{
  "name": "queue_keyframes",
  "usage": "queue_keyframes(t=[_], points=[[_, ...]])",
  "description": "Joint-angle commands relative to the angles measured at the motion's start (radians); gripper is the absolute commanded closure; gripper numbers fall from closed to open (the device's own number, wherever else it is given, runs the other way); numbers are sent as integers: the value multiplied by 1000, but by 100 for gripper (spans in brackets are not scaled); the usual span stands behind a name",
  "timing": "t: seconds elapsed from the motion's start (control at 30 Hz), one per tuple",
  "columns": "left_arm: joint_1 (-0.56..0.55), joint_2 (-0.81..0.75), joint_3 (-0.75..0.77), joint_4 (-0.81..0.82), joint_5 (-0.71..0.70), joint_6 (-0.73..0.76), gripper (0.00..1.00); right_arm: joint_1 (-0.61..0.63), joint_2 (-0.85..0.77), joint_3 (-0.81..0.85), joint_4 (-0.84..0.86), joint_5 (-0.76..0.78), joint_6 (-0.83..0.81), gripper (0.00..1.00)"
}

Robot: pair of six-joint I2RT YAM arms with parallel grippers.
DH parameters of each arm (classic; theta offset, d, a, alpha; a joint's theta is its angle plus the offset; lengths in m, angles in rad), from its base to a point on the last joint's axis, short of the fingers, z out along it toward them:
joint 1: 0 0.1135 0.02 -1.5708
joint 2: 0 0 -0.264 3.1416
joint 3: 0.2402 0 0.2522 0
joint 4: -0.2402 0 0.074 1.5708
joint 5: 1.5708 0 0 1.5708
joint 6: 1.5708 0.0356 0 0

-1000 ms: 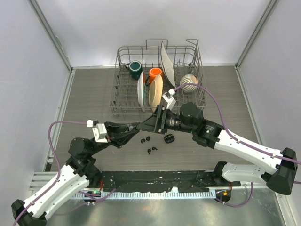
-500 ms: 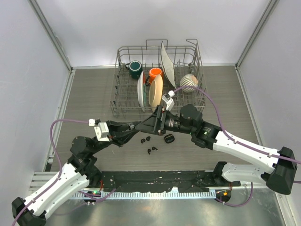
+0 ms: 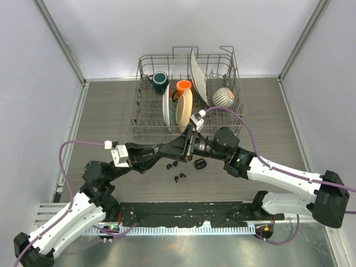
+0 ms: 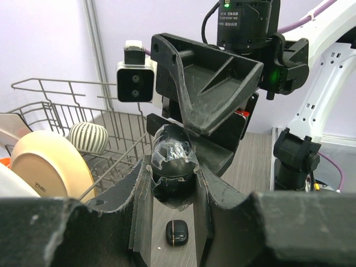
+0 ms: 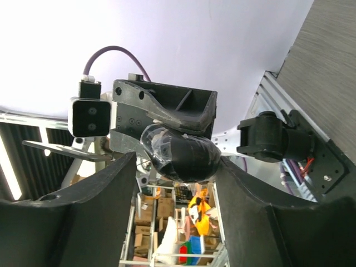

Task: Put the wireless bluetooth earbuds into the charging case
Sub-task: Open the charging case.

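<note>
While the left tool (image 4: 172, 173) pinches a glossy black charging case (image 4: 172, 158) aloft and the right tool (image 5: 177, 162) straddles it, jaws spread, the earbuds (image 3: 175, 164) lie loose on the counter (image 3: 111, 117) below; none looks inserted yet, so every insertion remains.

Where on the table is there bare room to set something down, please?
The table is bare left of the dish rack, up to the wall, and right of it. It is crowded in front of the rack: the left gripper and right gripper meet by the earbuds and a small black case.
</note>
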Motion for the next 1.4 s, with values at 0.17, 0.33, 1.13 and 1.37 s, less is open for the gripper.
queue_keyframes(t=[0.17, 0.33, 1.13, 1.37], points=[[-4, -1, 30, 36, 28, 8, 99, -11, -20, -20, 155, 11, 77, 26], [-4, 1, 32, 39, 28, 6, 99, -14, -20, -31, 162, 24, 89, 35], [-4, 16, 19, 49, 0, -10, 94, -17, -26, -41, 171, 43, 92, 92], [-4, 13, 1, 93, -55, -38, 77, -17, -33, -74, 248, 55, 140, 99]])
